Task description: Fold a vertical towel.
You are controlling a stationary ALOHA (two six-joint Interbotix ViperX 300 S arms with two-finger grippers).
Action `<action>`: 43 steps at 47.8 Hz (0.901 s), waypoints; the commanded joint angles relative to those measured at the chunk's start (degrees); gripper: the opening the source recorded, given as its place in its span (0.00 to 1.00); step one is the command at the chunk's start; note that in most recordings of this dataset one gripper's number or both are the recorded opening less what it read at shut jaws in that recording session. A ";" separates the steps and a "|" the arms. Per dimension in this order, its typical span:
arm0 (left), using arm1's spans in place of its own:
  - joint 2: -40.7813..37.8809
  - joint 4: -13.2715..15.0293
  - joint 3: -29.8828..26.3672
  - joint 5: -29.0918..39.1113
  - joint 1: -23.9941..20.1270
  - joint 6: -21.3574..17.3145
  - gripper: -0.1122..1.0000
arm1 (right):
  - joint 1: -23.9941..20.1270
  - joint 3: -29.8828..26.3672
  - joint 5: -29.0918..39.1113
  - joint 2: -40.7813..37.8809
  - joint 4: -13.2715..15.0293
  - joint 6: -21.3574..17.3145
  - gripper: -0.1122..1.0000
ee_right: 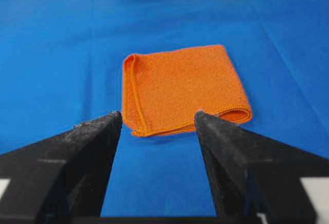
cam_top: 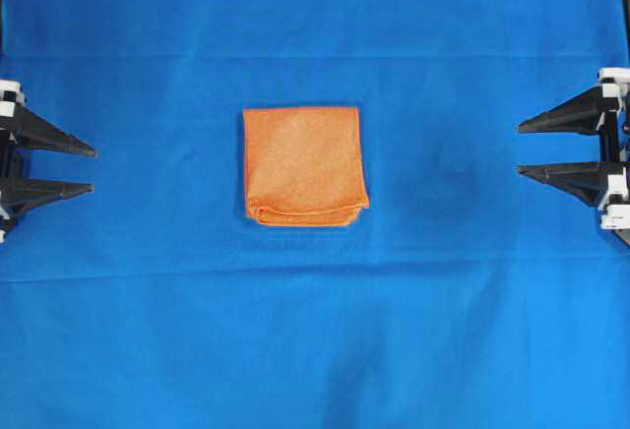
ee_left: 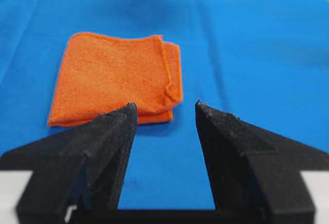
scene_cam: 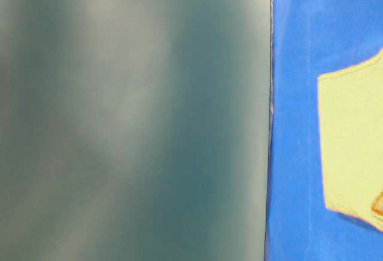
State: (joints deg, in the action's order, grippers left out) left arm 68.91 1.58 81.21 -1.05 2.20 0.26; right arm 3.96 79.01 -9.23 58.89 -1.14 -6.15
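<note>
Left pincer sits at the left edge of the counter, jaws spread wide, gripping nothing, tips aimed toward the centre. Blue table cloth covers the counter. At the centre of the cloth lies the towel, orange, folded into a compact near-square stack; its layered edges show along the near side in the overhead view, and its far edge is straight. Both pincers stand well apart from the towel. Right pincer sits at the right edge, jaws likewise spread wide and empty, tips aimed toward the centre.
</note>
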 commanded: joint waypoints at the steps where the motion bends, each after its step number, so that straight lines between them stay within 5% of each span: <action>1: -0.44 0.09 -0.62 -0.26 -0.26 0.09 0.52 | -0.09 -0.88 0.00 -0.26 0.09 -0.09 0.66; 43: -0.35 0.09 -0.62 -0.26 -0.26 0.09 0.52 | 0.00 -0.97 1.76 -0.18 0.18 -0.09 0.66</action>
State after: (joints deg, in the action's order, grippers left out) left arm 68.91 1.58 81.30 -0.97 2.20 0.26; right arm 3.96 79.01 -7.47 58.97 -1.05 -6.15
